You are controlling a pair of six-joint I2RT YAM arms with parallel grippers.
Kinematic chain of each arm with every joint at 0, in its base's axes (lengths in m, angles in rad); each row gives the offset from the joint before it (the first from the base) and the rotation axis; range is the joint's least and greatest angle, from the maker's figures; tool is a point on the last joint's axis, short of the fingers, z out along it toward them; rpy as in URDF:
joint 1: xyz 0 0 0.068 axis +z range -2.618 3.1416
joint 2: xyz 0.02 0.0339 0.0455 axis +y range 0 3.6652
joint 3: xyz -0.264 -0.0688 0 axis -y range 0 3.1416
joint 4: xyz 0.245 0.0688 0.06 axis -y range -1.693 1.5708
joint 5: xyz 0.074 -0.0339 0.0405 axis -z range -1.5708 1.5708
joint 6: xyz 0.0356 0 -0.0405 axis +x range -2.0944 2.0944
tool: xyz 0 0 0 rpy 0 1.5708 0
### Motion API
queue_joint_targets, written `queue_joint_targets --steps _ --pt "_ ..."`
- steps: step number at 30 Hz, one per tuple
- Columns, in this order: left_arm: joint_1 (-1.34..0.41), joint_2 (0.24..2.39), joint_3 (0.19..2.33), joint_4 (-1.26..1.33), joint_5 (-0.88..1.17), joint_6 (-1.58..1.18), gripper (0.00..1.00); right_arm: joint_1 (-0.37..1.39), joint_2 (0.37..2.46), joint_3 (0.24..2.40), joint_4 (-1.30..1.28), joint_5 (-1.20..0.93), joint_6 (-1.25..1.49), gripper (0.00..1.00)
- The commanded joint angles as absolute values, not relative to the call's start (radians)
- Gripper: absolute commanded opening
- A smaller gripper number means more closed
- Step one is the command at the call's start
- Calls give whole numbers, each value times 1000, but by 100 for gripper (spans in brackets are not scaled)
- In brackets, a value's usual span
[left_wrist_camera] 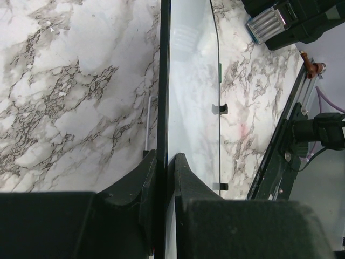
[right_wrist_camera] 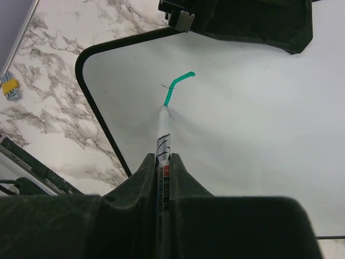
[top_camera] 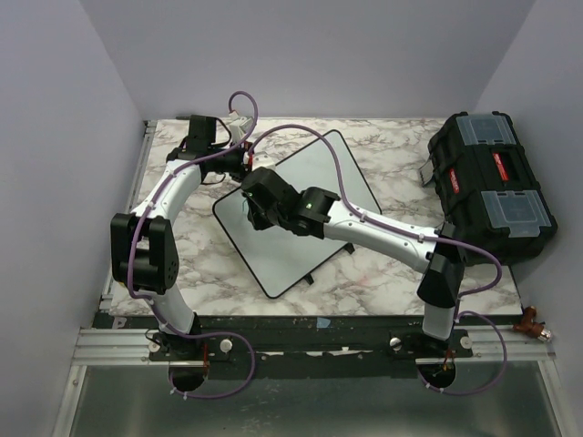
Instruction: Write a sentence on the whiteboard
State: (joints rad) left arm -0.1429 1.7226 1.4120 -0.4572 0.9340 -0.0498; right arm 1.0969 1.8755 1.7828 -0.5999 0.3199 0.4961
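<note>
The whiteboard (top_camera: 301, 218) is held tilted over the marble table, turned at an angle. My left gripper (top_camera: 239, 162) is shut on its black frame at the far left edge; the left wrist view shows the frame (left_wrist_camera: 163, 81) pinched between the jaws (left_wrist_camera: 165, 162). My right gripper (right_wrist_camera: 163, 162) is shut on a white whiteboard marker (right_wrist_camera: 163, 141) whose tip touches the board (right_wrist_camera: 253, 118) near its corner. One short green stroke (right_wrist_camera: 177, 86) of the sentence runs from the tip. In the top view the right gripper (top_camera: 250, 208) sits over the board's left part.
A black toolbox (top_camera: 489, 187) with clear lid compartments stands at the right of the table; it also shows in the left wrist view (left_wrist_camera: 285, 19). Purple cables loop over both arms. The table's near edge has a metal rail (top_camera: 310, 341).
</note>
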Motion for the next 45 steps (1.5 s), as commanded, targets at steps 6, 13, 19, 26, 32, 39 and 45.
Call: queue_joint_targets --steps 6,13,19,26,32,39,45 --pt "-144 1721 1450 -385 850 51 0 1101 1856 1731 -673 426 520 1" --pt "-144 1722 1451 -385 848 49 0 1101 1858 1726 -691 448 520 1" --pt "-144 1723 1451 -384 850 52 0 1102 1856 1717 -708 395 501 1" --pt "-144 1723 1451 -386 849 54 0 1102 1850 1694 -701 311 495 1" --pt "-144 1725 1452 -387 838 54 0 1110 1863 1702 -675 247 484 1" --pt "-144 1721 1447 -367 785 31 0 1111 1873 1746 -629 223 481 1" --pt "-144 1704 1435 -343 742 5 0 1112 1830 1726 -578 231 487 1"
